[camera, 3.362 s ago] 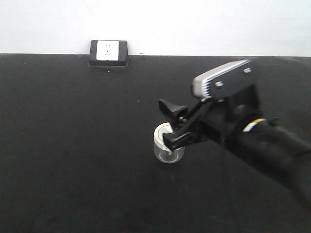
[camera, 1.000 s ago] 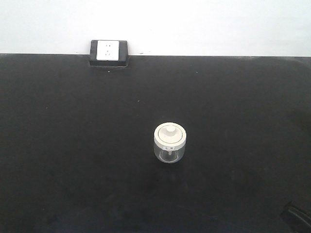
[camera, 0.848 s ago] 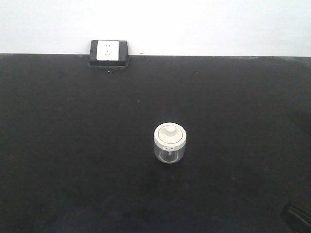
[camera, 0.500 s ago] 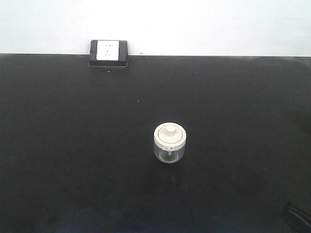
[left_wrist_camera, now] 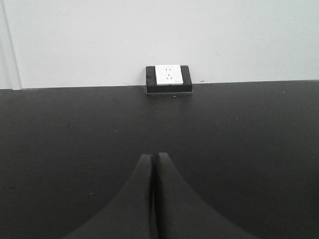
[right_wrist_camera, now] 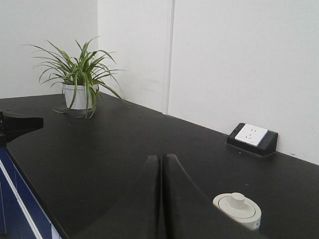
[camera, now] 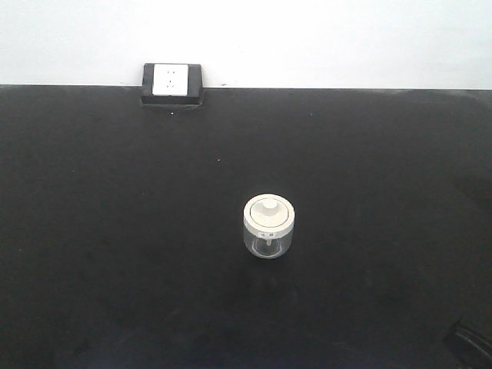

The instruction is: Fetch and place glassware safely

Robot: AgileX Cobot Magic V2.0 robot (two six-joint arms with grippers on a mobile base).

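Note:
The glassware [camera: 268,226] is a small squat clear jar with an off-white knobbed lid. It stands upright and alone on the black table [camera: 115,231], near the middle. The right wrist view catches its lid [right_wrist_camera: 238,207] low at the right, partly behind the right finger. My right gripper [right_wrist_camera: 161,157] is shut and empty, to the right of the jar and nearer the front, apart from it. My left gripper [left_wrist_camera: 152,156] is shut with nothing in it, over bare black tabletop. In the front view only a dark bit of arm [camera: 469,342] shows at the bottom right corner.
A black-framed white wall socket [camera: 171,82] sits at the table's back edge against the white wall; it also shows in both wrist views [left_wrist_camera: 168,78] [right_wrist_camera: 251,137]. A potted green plant [right_wrist_camera: 79,79] stands far left in the right wrist view.
3.4 s ago my right gripper was round the jar. It has since drawn back to the bottom right corner of the front view, leaving the jar standing. Nothing has moved over the last second.

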